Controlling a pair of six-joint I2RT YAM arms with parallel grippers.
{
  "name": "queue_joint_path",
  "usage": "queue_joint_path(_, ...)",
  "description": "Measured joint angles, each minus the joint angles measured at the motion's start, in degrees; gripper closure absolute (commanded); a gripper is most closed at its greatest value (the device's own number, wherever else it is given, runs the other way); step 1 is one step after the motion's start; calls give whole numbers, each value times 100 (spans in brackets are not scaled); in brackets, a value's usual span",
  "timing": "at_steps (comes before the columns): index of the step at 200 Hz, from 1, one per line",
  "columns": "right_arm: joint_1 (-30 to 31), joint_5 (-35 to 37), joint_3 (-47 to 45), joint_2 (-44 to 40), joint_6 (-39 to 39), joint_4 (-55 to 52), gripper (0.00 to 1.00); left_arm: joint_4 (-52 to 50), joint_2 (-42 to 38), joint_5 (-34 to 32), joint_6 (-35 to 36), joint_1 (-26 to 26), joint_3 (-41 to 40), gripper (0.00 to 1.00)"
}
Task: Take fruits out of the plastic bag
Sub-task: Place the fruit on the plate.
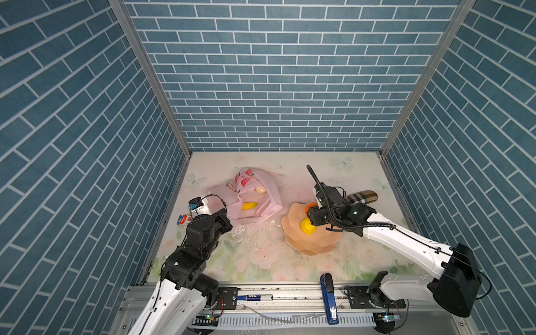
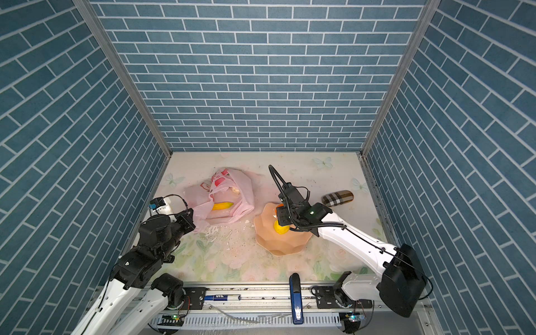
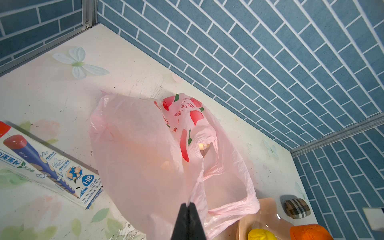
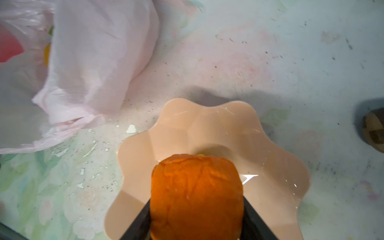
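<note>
The pale-pink plastic bag (image 1: 262, 203) (image 2: 245, 193) (image 3: 145, 155) (image 4: 93, 62) lies at the back left of the table. A yellow banana (image 1: 249, 206) (image 2: 222, 206) and a cream-white fruit (image 1: 260, 190) (image 3: 203, 146) show inside it. My left gripper (image 3: 188, 207) (image 2: 195, 216) is shut on the bag's near edge, by a handle. My right gripper (image 4: 196, 207) (image 1: 309, 216) is shut on a small orange (image 4: 196, 195) (image 3: 309, 231), held over the peach bowl (image 1: 313, 246) (image 2: 284, 248) (image 4: 207, 124). A yellow lemon (image 1: 308, 226) (image 2: 280, 228) (image 3: 260, 234) lies in that bowl.
A pencil box (image 3: 52, 166) (image 1: 182, 220) lies left of the bag, by the left wall. A checked brown case (image 1: 362, 197) (image 2: 338, 198) sits behind the bowl. A blue stapler (image 1: 329, 298) and a marker (image 1: 255, 297) rest on the front rail. Brick-patterned walls enclose three sides.
</note>
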Motion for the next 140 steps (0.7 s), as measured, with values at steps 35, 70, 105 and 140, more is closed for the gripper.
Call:
queue_joint_path(35,-216,107,-435,-63,269,-144,74,31,98,2,61,0,31,100)
queue_joint_path(70,-317,162,-673,-50,428,-142,74,42,146,13,76,0,31,100)
queue_joint_path(105,-358,157,-798,98,455,-76,74,48,146,20,76,0,31,100)
queue_joint_path(140,-365,138,-841,385,452,107,74,48,146,20,76,0,31,100)
